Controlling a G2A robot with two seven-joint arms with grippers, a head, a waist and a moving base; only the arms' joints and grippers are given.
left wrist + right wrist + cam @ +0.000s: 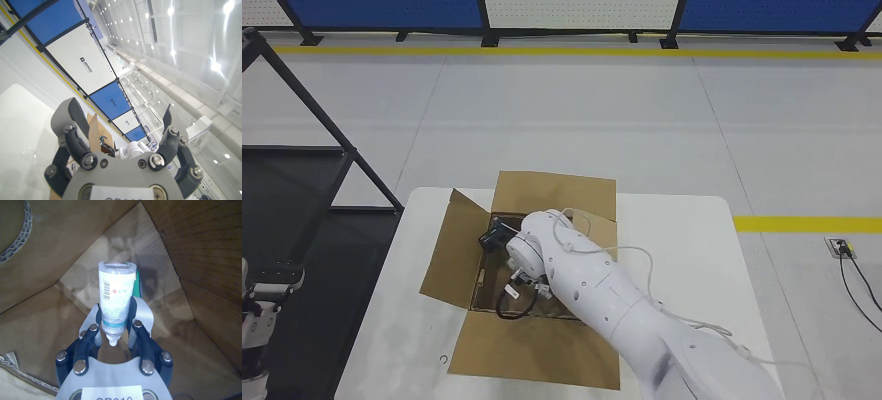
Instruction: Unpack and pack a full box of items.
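- Now, at far left, my left fingers [78, 115] are spread wide with nothing between them. They are tilted up toward the hall's ceiling lights, and the white bench [24, 117] and one brown flap lie beyond them.
- Centre of the bench: the cardboard box [556, 196] stands open, its flaps folded outward at the far, left and near sides.
- From the right, my right arm [592, 290] crosses the near flap and dips down into the open box.
- Inside the box, my right fingers [140, 311] pinch a white bottle [116, 289] by the lower part of its body, close to the neck.
- The bottle's nozzle points back toward my wrist and its flat base points away, toward the cardboard floor. Whether the base touches that floor I cannot tell.
- Just behind the bottle's far side shows a green edge [138, 283]. I cannot tell what it belongs to.
- Around the bottle are the box's plain brown walls, with a curved cut-out in one of them.
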